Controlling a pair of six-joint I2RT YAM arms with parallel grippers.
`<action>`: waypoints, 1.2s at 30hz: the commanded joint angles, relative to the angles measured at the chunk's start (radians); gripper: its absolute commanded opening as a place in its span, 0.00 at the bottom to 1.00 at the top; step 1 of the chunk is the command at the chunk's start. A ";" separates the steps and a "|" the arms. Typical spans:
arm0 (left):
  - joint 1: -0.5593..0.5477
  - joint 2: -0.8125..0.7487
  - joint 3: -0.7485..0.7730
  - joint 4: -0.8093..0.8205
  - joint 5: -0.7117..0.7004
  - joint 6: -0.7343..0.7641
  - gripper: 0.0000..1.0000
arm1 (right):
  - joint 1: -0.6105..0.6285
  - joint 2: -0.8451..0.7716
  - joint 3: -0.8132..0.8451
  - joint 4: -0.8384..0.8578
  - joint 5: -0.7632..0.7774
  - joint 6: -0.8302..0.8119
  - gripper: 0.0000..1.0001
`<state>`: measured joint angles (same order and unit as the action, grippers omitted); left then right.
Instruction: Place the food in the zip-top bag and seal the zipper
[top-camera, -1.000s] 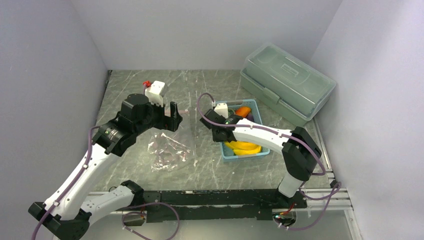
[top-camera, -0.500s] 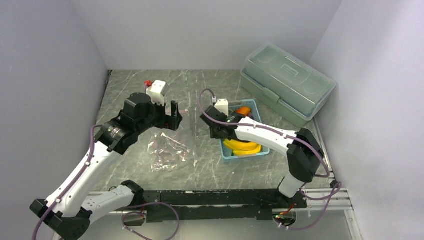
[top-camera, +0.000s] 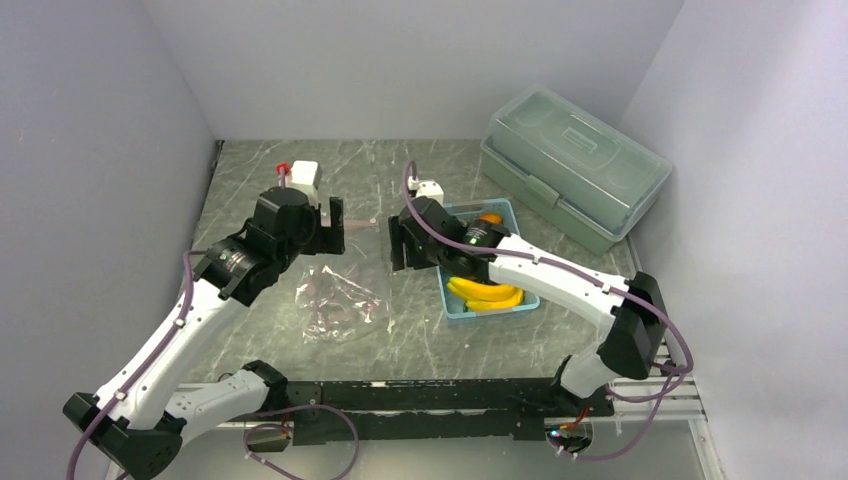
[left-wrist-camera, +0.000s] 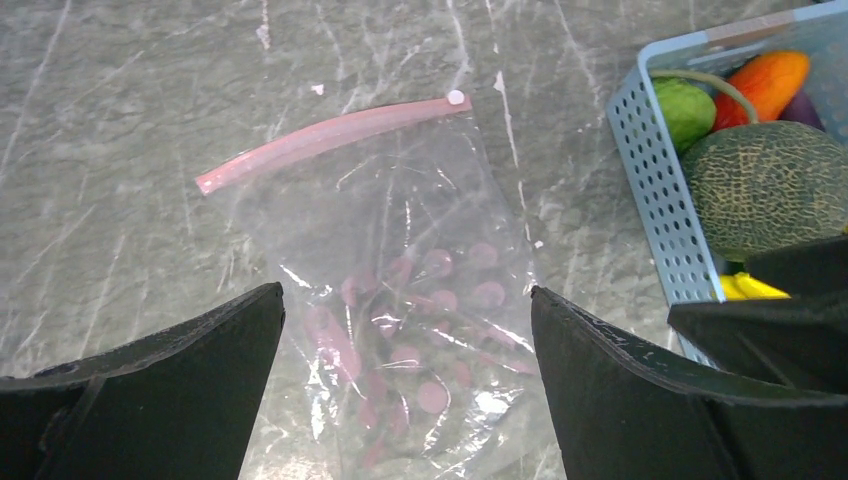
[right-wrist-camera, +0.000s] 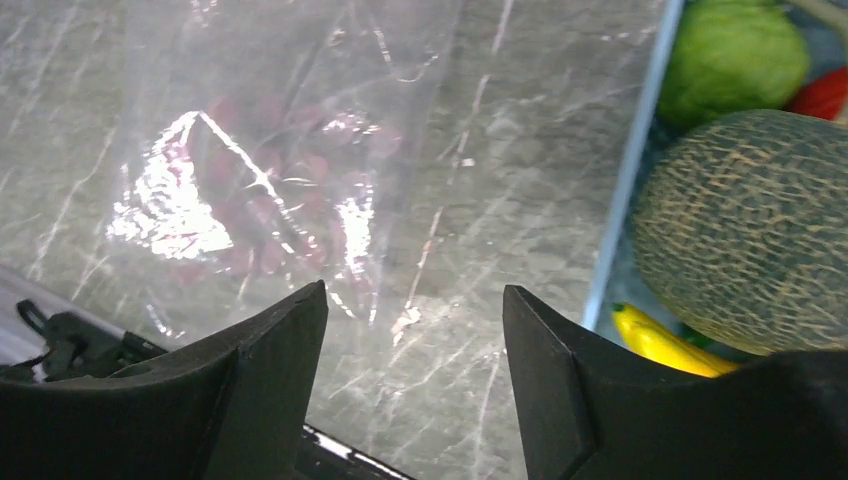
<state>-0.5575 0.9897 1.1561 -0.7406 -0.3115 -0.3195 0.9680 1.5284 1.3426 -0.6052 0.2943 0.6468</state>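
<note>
Top external: grey marbled table (top-camera: 420, 335) inside pale walls. Translucent grey-green lidded box (top-camera: 575, 165) at far right, lid on.

Left arm reaches in from the near left. The left gripper (top-camera: 333, 222) hangs over the far end of the bag; on the left wrist view its jaws are spread wide, nothing between them but the bag below. Right arm reaches from the near right across the basket. The right gripper (top-camera: 397, 245) sits just left of the basket's left wall; on the right wrist view its jaws are parted too, over bare table and the bag's edge, not touching either as far as I can tell.

Light blue basket (top-camera: 447, 305) right of centre, near the box. Zip-top bag (top-camera: 340, 300) lies flat and crinkled on the table left of the basket, apart from it, pink dots showing through.

Food all in the basket:
- netted melon (left-wrist-camera: 765, 185), against the left wall
- bananas (top-camera: 487, 294) at the near end
- lime-green fruit (left-wrist-camera: 685, 108) beyond the melon
- orange-red piece (left-wrist-camera: 765, 85) just beside the lime-green fruit
- purple eggplant (left-wrist-camera: 800, 108), only a sliver visible

Zipper (left-wrist-camera: 330, 135) is a pink strip, slightly bowed, along the bag's far edge; shut or not, cannot tell. Small white tab (left-wrist-camera: 455, 97) at its basket-side end.
</note>
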 joint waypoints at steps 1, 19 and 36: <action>0.002 -0.026 0.034 -0.002 -0.094 -0.020 0.99 | 0.025 0.033 0.059 0.064 -0.085 -0.026 0.70; 0.001 -0.044 0.031 0.002 -0.080 -0.020 0.99 | 0.061 0.245 0.085 0.183 -0.241 -0.008 0.85; 0.001 -0.054 0.030 0.006 -0.067 -0.018 0.99 | 0.066 0.335 0.069 0.256 -0.333 0.011 0.78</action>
<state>-0.5575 0.9520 1.1561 -0.7502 -0.3862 -0.3279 1.0279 1.8538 1.3811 -0.4023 -0.0124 0.6418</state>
